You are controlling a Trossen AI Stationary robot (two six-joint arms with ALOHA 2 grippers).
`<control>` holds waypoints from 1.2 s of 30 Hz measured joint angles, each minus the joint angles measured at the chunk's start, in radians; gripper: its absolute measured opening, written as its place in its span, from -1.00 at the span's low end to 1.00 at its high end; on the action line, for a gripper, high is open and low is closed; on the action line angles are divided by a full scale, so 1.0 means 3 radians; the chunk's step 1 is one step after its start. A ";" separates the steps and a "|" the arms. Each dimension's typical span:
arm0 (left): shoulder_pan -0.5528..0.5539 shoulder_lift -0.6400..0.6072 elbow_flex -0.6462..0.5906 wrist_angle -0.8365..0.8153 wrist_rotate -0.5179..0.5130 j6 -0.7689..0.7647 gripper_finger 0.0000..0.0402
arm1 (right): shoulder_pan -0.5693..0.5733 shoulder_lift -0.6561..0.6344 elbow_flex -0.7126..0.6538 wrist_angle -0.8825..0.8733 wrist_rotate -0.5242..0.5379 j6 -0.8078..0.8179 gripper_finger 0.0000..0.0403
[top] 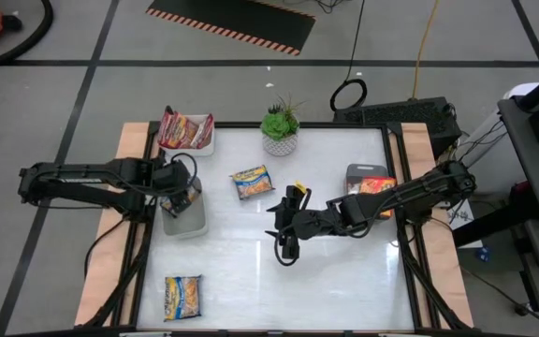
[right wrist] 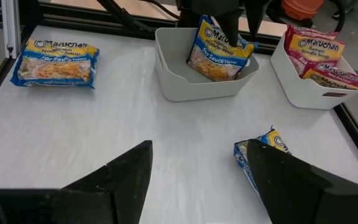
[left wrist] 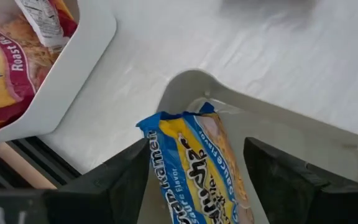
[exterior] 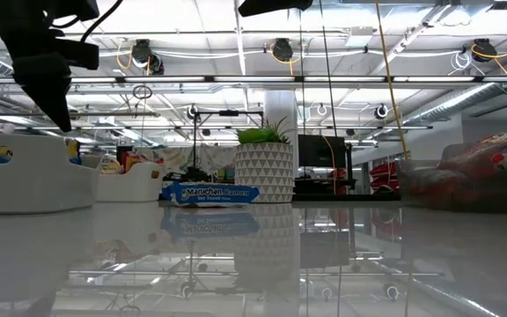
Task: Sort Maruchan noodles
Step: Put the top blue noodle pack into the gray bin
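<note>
A blue-and-yellow packet is standing upright in the grey tray at the bench's left side, just being released by the opening fingers of the left end effector. The dark red packets are already gathered in the white tray at the far left corner, and orange-red packets are seen stacked in a tray at the right edge. Two blue-and-yellow packets are left loose on the bench: one near the middle, one at the near left. The right end effector is held spread wide and empty over the bench centre, near the middle packet. The sort is judged well past halfway.
</note>
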 joint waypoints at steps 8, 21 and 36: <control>-0.0001 0.0001 0.0123 -0.0086 -0.0005 0.0026 0.32 | -0.0001 0.0000 0.0000 0.0001 0.0004 -0.0022 0.26; -0.0596 -0.0078 0.0733 -0.0165 -0.0617 -0.0513 0.33 | -0.0212 0.0006 -0.0497 0.0546 0.0000 -0.0332 0.26; -0.1626 -0.0020 0.0383 0.0655 -0.1002 -0.0701 0.33 | -0.0739 0.0201 -0.0975 0.0557 -0.0167 0.0372 0.26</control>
